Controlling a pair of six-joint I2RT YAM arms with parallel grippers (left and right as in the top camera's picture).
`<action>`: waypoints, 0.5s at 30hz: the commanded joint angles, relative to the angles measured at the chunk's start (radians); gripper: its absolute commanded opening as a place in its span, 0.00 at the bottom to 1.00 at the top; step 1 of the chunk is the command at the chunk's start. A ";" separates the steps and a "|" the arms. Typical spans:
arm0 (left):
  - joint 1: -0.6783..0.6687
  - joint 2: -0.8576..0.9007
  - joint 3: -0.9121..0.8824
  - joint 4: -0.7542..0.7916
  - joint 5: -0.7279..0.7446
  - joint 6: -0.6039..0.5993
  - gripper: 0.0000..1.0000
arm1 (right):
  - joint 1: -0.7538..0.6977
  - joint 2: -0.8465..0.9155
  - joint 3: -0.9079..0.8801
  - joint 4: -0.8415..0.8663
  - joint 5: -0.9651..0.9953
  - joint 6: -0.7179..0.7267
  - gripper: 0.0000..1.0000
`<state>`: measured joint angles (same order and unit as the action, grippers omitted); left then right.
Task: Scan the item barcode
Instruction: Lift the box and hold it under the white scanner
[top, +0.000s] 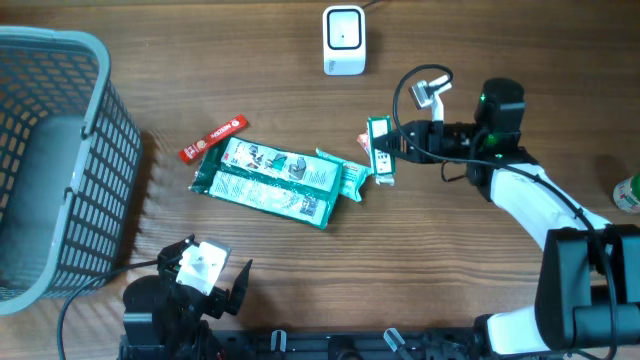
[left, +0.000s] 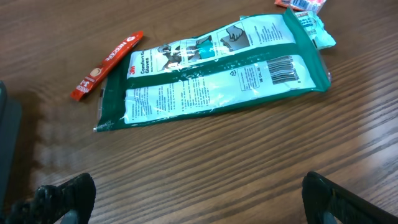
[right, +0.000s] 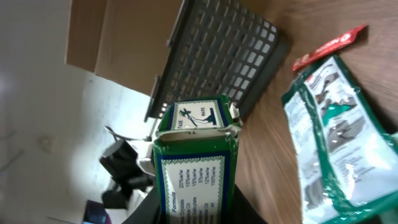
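Near the right hand's (top: 397, 149) green box (right: 196, 158), a packet (left: 211, 74) reads 3M Comfort.

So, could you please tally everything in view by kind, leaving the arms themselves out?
Basket: 1
Scanner: 1
Green glove pack: 1
Teal packet: 1
Red sachet: 1
Green box, held in the right gripper: 1
Cropped item at the right edge, kind unclear: 1
Pink-red packet: 1
Total: 8
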<state>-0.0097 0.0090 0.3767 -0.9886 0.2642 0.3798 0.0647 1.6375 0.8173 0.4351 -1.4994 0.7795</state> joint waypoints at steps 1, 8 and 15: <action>0.006 -0.002 -0.005 0.000 0.016 0.005 1.00 | 0.007 0.007 0.016 0.091 -0.009 0.430 0.05; 0.006 -0.002 -0.005 0.000 0.016 0.005 1.00 | 0.003 0.007 0.016 0.096 -0.092 1.109 0.04; 0.006 -0.002 -0.005 0.000 0.016 0.005 1.00 | -0.037 0.008 0.016 -0.009 -0.111 1.291 0.04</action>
<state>-0.0101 0.0090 0.3767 -0.9886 0.2642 0.3798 0.0566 1.6382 0.8211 0.4629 -1.5509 1.9579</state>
